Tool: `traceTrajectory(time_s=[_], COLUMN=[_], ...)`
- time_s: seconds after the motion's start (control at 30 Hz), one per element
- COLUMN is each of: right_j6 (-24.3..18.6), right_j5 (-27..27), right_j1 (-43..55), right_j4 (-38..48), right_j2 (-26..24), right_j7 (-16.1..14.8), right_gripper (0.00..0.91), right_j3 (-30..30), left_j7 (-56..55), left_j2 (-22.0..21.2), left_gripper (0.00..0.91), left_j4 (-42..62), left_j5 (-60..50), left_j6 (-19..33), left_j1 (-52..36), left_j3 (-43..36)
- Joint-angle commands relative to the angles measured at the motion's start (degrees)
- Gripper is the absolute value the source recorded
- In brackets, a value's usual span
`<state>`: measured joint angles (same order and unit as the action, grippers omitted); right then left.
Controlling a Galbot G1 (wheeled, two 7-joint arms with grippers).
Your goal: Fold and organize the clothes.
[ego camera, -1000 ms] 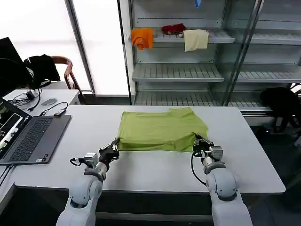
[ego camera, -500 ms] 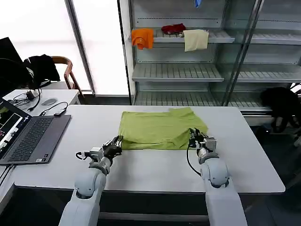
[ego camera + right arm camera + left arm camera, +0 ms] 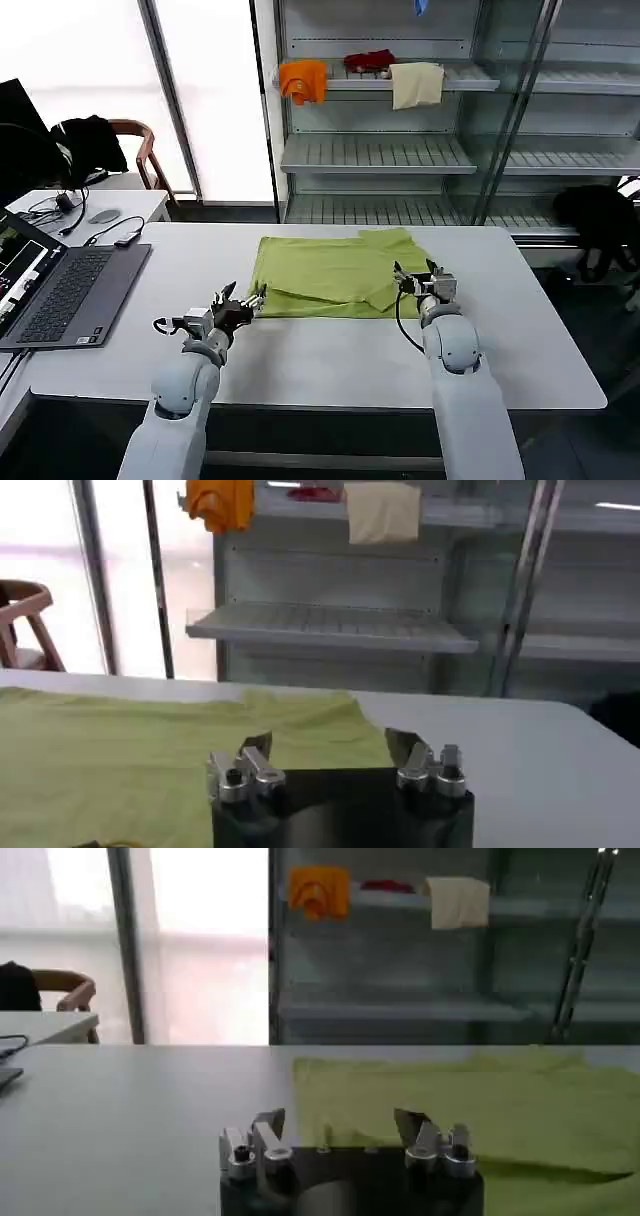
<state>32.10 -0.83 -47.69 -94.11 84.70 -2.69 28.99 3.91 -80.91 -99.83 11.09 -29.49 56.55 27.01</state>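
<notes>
The clothes are one lime yellow-green T-shirt [image 3: 335, 275] lying folded on the white table [image 3: 330, 350], its near edge doubled back over itself. My left gripper [image 3: 240, 300] sits open at the shirt's near left corner, holding nothing. My right gripper [image 3: 415, 277] is open over the shirt's near right corner, also holding nothing. In the left wrist view the shirt [image 3: 480, 1103] spreads beyond the open fingers [image 3: 268, 1133]. The right wrist view has the shirt [image 3: 150, 750] just past that open gripper [image 3: 328, 745].
An open laptop [image 3: 60, 285] with cables lies on the table's left side. Behind the table a shelf unit [image 3: 400, 150] carries orange, red and cream cloths. A chair with a black garment [image 3: 95, 140] stands at the back left.
Both grippers carried the shirt's near edge away from me and let it go, so the edge now lies folded over the shirt. Both grippers opened.
</notes>
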Motion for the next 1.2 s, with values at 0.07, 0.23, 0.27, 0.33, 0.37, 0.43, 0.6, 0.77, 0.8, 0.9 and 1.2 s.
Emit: traceTrajectory(time_s=[0.07,0.23,0.27,0.33,0.37,0.43,0.6,0.77,0.8,0.9,1.2], right_j6=[1.13,1.04,1.01,0.99,0.99,0.98,0.98,0.95,0.90,0.66,0.35], right_j5=[-0.87,-1.78,-2.04,-2.43,-2.63,-2.72,-2.66,-1.78,-1.68,-1.29,-1.15], right_j1=[-9.13,-14.16,-14.63,-15.27,-15.59,-15.79,-15.84,-15.85,-15.87,-15.93,-16.07], right_j4=[-8.22,-10.27,-10.32,-10.40,-10.46,-10.52,-10.30,-9.29,-9.14,-8.73,-9.13], right_j2=[-3.27,-4.60,-4.73,-5.02,-5.19,-5.34,-5.42,-5.14,-5.06,-4.85,-5.02], right_j7=[-2.06,-2.44,-2.39,-2.30,-2.24,-2.13,-2.12,-2.18,-2.20,-2.16,-2.10], right_gripper=[0.907,0.907,0.907,0.907,0.907,0.907,0.907,0.796,0.564,0.232,0.000], right_j3=[1.78,3.83,4.12,4.53,4.75,5.09,5.49,5.04,4.92,4.67,4.57], left_j7=[0.03,0.04,0.01,0.04,0.02,0.03,-0.01,-0.01,-0.04,-0.07,0.64], left_j2=[0.27,0.67,0.65,0.48,0.46,0.33,0.11,0.01,0.00,0.02,-0.31], left_gripper=[0.907,0.907,0.907,0.907,0.907,0.907,0.907,0.907,0.907,0.736,0.010], left_j4=[-1.66,-1.08,-1.09,-1.14,-1.17,-1.20,-1.30,-1.18,-1.00,-0.47,1.37], left_j5=[0.35,-1.14,-1.23,-1.32,-1.34,-1.38,-1.37,-1.39,-1.40,-1.53,-2.59], left_j6=[-2.60,-2.57,-2.57,-2.39,-2.36,-2.20,-1.94,-1.61,-1.61,-1.61,-1.45], left_j1=[2.64,3.82,3.93,4.39,4.48,4.63,4.53,4.34,4.23,4.00,3.64], left_j3=[0.24,0.23,0.24,0.17,0.14,0.01,-0.20,-0.23,-0.21,-0.19,-1.25])
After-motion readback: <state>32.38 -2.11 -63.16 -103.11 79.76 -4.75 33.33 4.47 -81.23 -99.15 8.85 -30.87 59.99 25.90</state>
